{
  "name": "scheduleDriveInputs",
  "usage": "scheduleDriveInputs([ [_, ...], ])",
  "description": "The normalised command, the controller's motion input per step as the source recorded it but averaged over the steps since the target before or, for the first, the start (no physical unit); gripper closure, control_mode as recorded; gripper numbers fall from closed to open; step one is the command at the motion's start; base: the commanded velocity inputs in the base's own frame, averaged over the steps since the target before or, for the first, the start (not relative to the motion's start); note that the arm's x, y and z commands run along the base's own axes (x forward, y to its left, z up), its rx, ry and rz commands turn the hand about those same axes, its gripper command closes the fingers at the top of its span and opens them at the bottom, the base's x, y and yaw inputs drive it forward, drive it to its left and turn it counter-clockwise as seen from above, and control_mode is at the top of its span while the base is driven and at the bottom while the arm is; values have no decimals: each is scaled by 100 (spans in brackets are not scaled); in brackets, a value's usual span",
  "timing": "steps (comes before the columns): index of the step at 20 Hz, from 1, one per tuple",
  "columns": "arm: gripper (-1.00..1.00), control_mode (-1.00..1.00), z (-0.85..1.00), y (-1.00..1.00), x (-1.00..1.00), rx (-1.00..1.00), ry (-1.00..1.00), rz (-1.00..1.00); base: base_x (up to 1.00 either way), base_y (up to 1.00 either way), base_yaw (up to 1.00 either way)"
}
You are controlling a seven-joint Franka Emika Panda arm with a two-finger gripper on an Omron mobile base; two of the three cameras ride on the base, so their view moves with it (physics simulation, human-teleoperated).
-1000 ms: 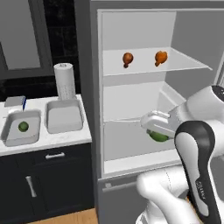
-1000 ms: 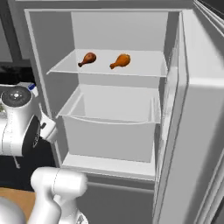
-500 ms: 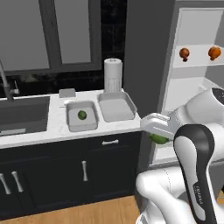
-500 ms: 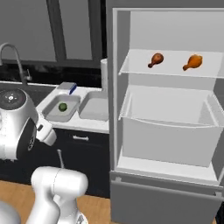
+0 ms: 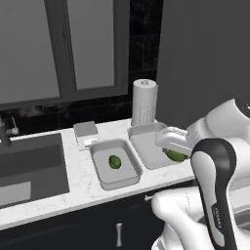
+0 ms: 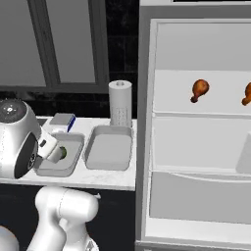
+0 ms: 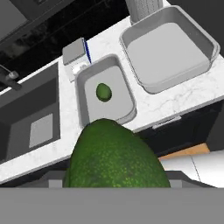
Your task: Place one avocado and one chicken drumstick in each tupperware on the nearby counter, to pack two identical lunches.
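A paper towel roll (image 5: 144, 102) stood at the back of the desk (image 5: 83, 183), right behind the right-hand tupperware (image 5: 149, 146), and a small flat grey box with a blue side (image 7: 75, 51) sat just behind the left tupperware (image 5: 115, 163). The dark sink basin (image 5: 29, 166) was sunk into the desk further left. The arm's own gripper covered the front corner of the right tupperware in the left base view.

The end effector (image 5: 176, 149) was clamped on an avocado (image 7: 116, 155), hanging in the air in front of the desk. The other avocado (image 5: 114, 161) lay in the left tupperware. Both chicken drumsticks (image 6: 199, 90) lay on a fridge shelf (image 6: 196, 105), well apart from the desk.

Compared to half a second before, the whole picture had slid over — the base had driven, so the tupperware sat closer to centre and the fridge mostly dropped out of the left view.

White marble-look top with grey veining, dark cabinets below, dark window panes above.
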Motion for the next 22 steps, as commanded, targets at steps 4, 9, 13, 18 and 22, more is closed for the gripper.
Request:
scheduleDriveInputs([
  [4,100,-100,-22,-13,73,-6,0,-14,23,0,-3],
  [9,100,-100,-67,-27,100,-20,0,-22,0,0,0],
  [13,100,-100,-79,-47,100,-17,0,-16,0,0,0],
  [18,100,-100,-81,-58,100,-6,9,-11,0,0,0],
  [22,100,-100,-62,-30,100,0,23,-14,0,0,0],
])
